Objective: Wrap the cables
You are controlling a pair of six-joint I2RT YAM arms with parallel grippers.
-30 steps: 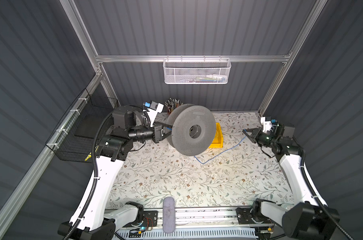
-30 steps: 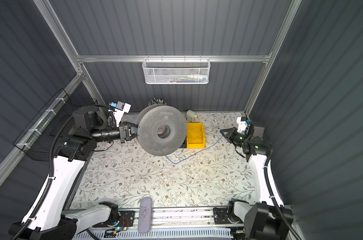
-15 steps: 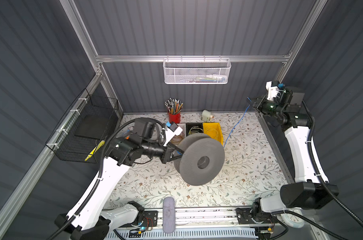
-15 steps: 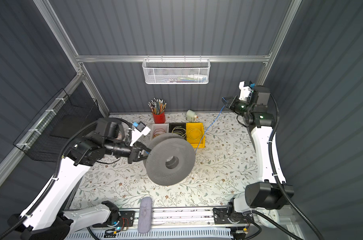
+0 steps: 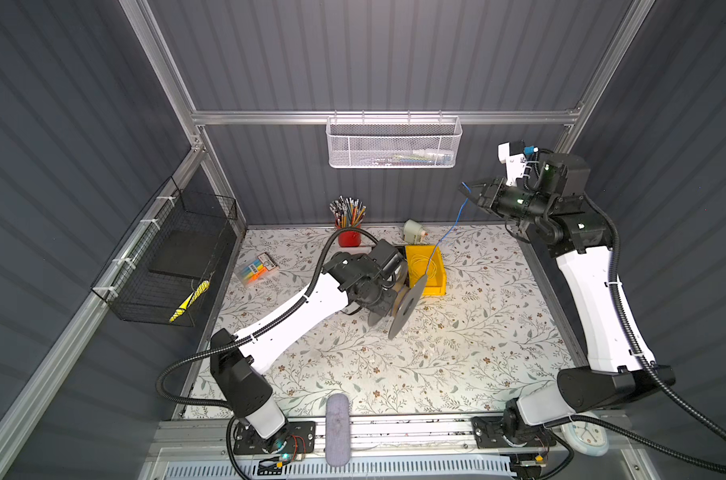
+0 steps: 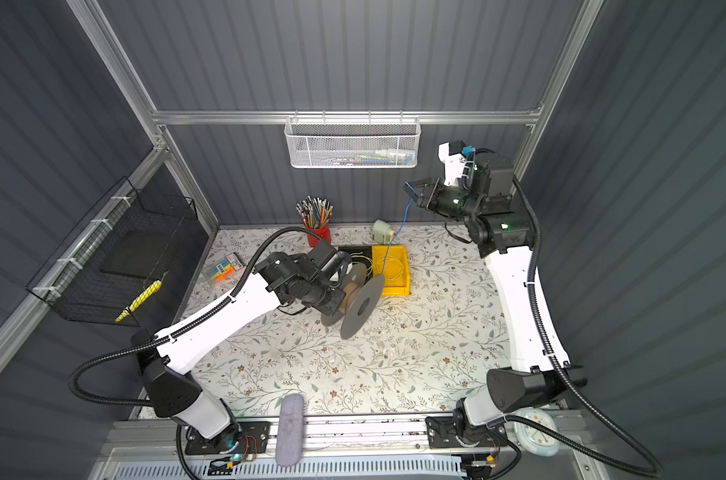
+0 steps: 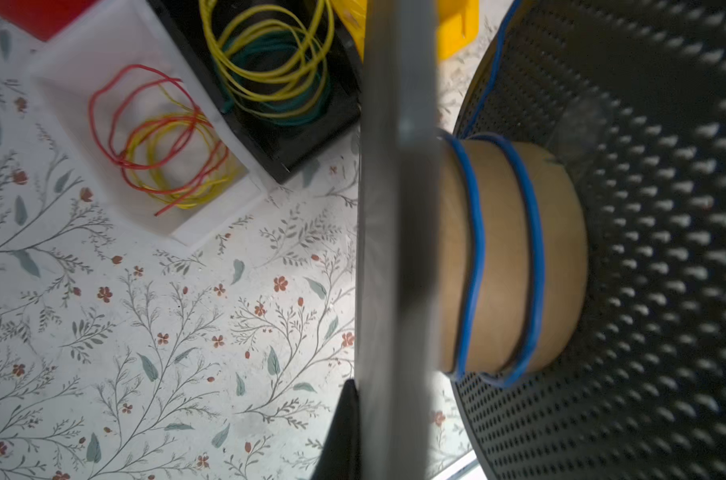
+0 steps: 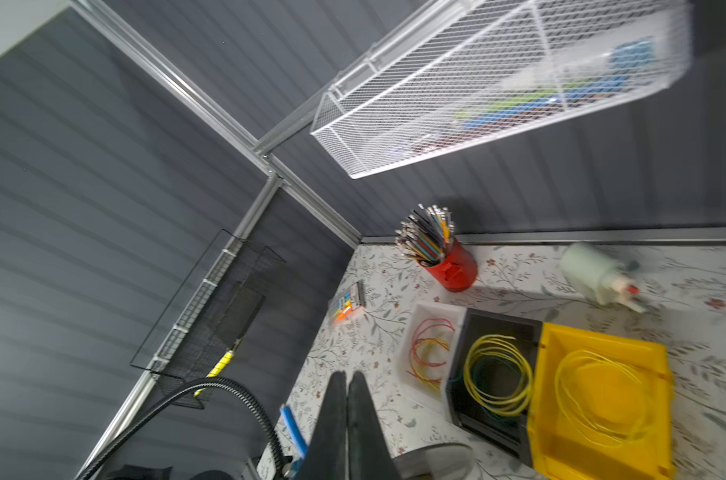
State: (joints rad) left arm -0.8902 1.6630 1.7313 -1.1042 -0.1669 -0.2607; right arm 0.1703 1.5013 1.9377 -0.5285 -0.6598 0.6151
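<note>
Here, over the floral table [image 5: 456,353], the grey spool [image 5: 407,303] stands tilted on edge just beside the yellow bin [image 5: 438,286]. Its near flange is clamped in the closed jaws of the left gripper [image 6: 337,300]. The blue cable [image 5: 447,233] makes two turns round the brown core [image 7: 502,257], then rises over the bin to the right gripper [image 5: 466,192], high near the back wall, jaws pinched together on the cable's end
</note>
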